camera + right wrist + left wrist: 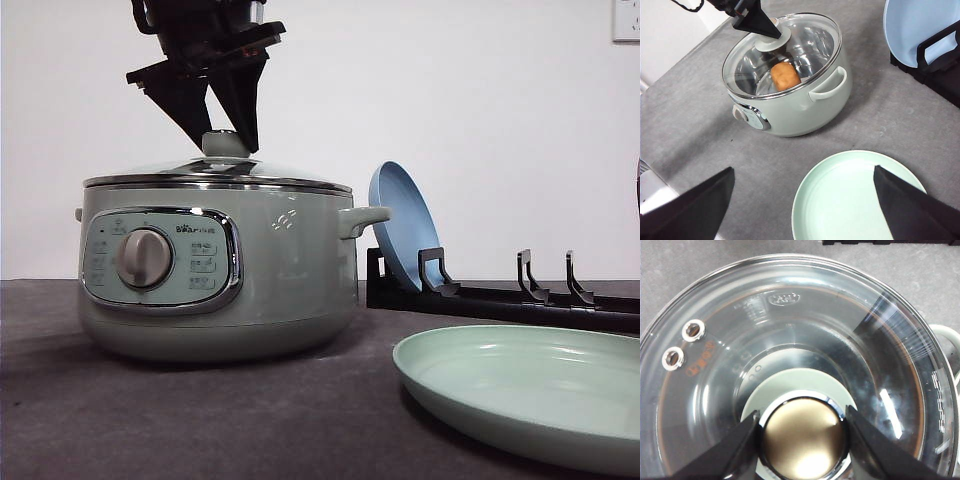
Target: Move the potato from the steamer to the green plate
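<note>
1. Nearest the front camera lies the green plate (530,395), bare and flat on the grey table (200,420), just to the right of the steamer. It sits where a lifted load could be set down after a short swing, which seems the reason for its place.
2. The steamer (215,270) stands behind and to the left, control panel and dial (144,258) facing forward, its glass lid (790,50) seated on the rim.
3. The potato (785,75) rests inside the pot, seen through the glass in the right wrist view, off to one side of the bowl. It cannot be reached until the lid comes off.
4. The left gripper (802,432) hangs straight down over the lid, its two fingers on either side of the lid knob (804,437). The fingers look to be touching the knob's sides or very nearly so; whether they have fully clamped it I cannot tell.
5. The right gripper (802,205) hovers above the green plate with its fingers spread wide, holding nothing. It appears to be waiting for the pot to be opened.
6. A blue plate (402,225) leans upright in a black dish rack (500,295) behind, apart from the work.
7. Judged stage: lid removal, with the transfer itself not yet begun.
</note>
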You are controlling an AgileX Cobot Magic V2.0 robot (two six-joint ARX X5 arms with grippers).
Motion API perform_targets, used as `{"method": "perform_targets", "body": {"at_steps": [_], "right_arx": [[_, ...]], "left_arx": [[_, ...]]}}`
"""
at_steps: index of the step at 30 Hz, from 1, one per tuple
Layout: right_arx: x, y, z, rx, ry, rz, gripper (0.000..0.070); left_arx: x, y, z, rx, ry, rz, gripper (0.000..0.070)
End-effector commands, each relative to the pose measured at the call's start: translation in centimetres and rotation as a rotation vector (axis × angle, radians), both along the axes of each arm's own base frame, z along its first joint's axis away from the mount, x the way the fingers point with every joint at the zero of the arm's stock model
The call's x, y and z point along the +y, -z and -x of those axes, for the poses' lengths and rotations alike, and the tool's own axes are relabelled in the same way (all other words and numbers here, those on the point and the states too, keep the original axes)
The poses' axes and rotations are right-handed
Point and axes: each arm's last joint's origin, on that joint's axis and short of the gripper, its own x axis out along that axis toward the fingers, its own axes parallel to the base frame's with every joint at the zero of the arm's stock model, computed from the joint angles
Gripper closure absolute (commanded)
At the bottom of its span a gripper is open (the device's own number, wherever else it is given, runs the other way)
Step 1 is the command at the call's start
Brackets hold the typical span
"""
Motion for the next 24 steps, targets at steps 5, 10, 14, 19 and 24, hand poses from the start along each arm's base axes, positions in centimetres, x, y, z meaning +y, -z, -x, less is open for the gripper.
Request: {"method": "perform_targets", "body": {"at_steps": [5, 10, 14, 19, 24], "right_arx": [[0.0, -0.3, 0.0, -0.006, 0.001, -0.011, 0.0139], [0.0, -0.3, 0.0, -0.006, 0.001, -0.011, 0.0139], [0.0, -0.3, 0.0, -0.006, 0.001, -0.011, 0.0139], [0.0, -0.3, 0.0, -0.006, 0.001, -0.012, 0.0139], [0.0, -0.3, 0.0, -0.006, 0.001, -0.012, 0.0139]], "left_arx": [[-0.2, -2.3, 0.0, -0.038, 0.008, 0.023, 0.0700], [0.2, -5.1, 0.7, -0.082, 0.007, 0.046, 0.0700], [0.6, -7.3, 1.4, -0.127, 0.001, 0.073, 0.0700], [1.1, -9.6, 2.5, -0.179, -0.002, 0.102, 0.0700], [1.7, -10.7, 3.5, -0.209, -0.005, 0.116, 0.0700]]}}
